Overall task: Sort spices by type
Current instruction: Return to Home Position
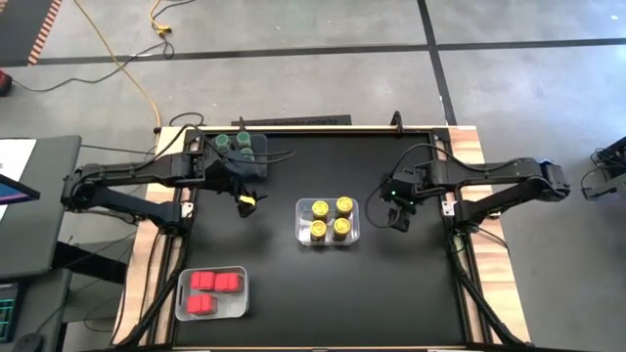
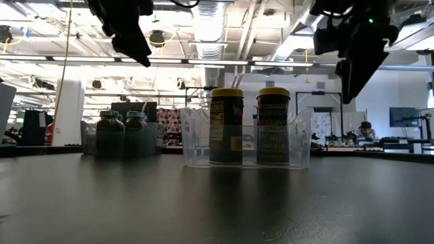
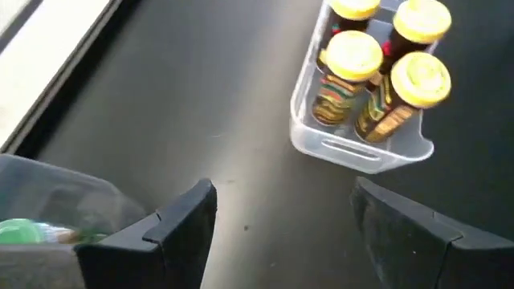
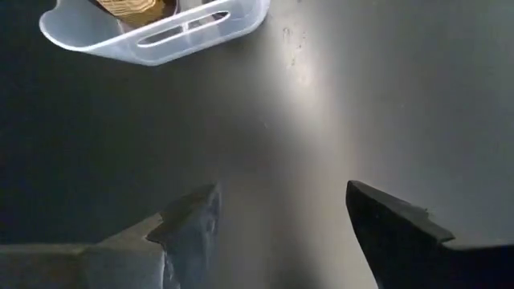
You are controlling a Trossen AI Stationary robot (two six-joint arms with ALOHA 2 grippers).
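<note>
Several yellow-lidded jars [image 1: 331,218] stand in a clear bin [image 1: 301,225] at the table's middle; they also show in the left wrist view [image 3: 377,72]. Dark-green-lidded jars [image 1: 241,143] stand in a bin at the far left. Red blocks [image 1: 214,290] lie in a clear bin at the near left. My left gripper [image 1: 246,202] is open and empty, above the table between the green jars and the yellow jars [image 3: 281,213]. My right gripper [image 1: 397,217] is open and empty, above the table right of the yellow-jar bin [image 4: 281,213].
The black tabletop [image 1: 391,293] lies bare at the near right and near middle. The arms' mounts stand at the table's left and right edges. The green-jar bin's corner [image 3: 48,201] lies close to my left gripper's finger.
</note>
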